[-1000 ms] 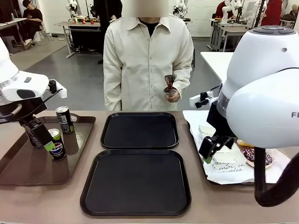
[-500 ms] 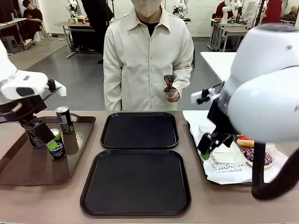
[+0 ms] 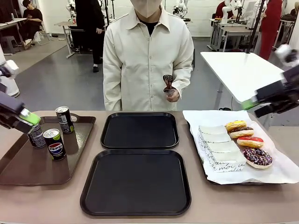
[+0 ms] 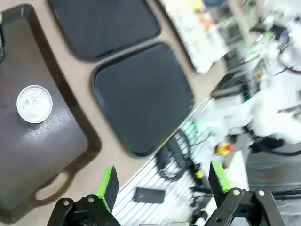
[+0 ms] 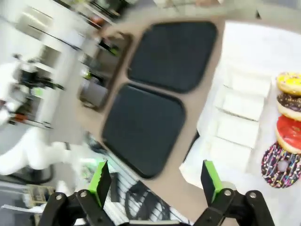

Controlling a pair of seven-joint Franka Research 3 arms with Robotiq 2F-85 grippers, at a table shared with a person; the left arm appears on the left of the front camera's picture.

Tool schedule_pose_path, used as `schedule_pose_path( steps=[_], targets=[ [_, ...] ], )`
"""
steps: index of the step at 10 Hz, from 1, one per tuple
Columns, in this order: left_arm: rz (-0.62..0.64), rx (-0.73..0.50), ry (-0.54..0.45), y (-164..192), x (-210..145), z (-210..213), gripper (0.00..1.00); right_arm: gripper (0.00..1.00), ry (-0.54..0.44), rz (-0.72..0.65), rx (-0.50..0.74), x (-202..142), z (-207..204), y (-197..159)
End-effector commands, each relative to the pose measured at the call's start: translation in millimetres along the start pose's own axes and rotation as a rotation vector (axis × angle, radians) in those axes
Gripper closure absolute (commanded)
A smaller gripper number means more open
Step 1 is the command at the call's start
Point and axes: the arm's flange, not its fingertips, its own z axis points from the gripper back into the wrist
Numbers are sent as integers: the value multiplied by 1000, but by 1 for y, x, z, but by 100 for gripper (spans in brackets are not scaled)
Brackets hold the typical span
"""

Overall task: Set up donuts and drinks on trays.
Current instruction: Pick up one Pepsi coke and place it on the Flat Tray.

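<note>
Now, the brown tray (image 3: 28, 172) on my left side holds three black cans (image 3: 55, 143) with silver tops; the third one is, I think, partly hidden behind my left gripper (image 4: 163, 181). The paper-lined tray (image 3: 285, 170) holds four donuts (image 3: 250, 142) in a row, yellow, chocolate, red and sprinkled, beside white paper boats (image 3: 219, 144). The two black trays (image 3: 136, 182) lie between them. My left gripper and my right gripper (image 5: 155, 179) are both spread wide and grip nothing.

Smooth black plastic trays (image 3: 140, 131), faintly glossy — cans (image 3: 55, 144) topped with shiny metal (donuts (image 3: 257, 157) on white paper (image 3: 280, 173)).
</note>
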Motion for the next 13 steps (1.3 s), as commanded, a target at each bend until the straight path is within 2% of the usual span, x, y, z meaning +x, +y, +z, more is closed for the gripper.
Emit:
schedule_pose_path(
  steps=[1, 2, 3, 5, 9, 13],
  targets=[
    [89, -113, -142, 29, -16, 33, 0, 0, -105, -47, 437, -109, 0, -59],
    [131, -144, -195, 47, -25, 51, 0, 0, -164, -92, 493, -119, 15, -85],
    [175, -174, -225, 66, -36, 64, 0, 0, -146, -144, 527, -126, 25, -107],
    [287, -207, -257, 110, -59, 84, 0, 0, -171, -317, 549, -143, 46, -146],
    [369, -156, -272, 152, -90, 104, 0, 0, -132, -585, 388, -162, 81, -155],
    [443, -115, -312, 184, -116, 124, 0, 0, -166, -658, 334, -172, 90, -153]
  ],
)
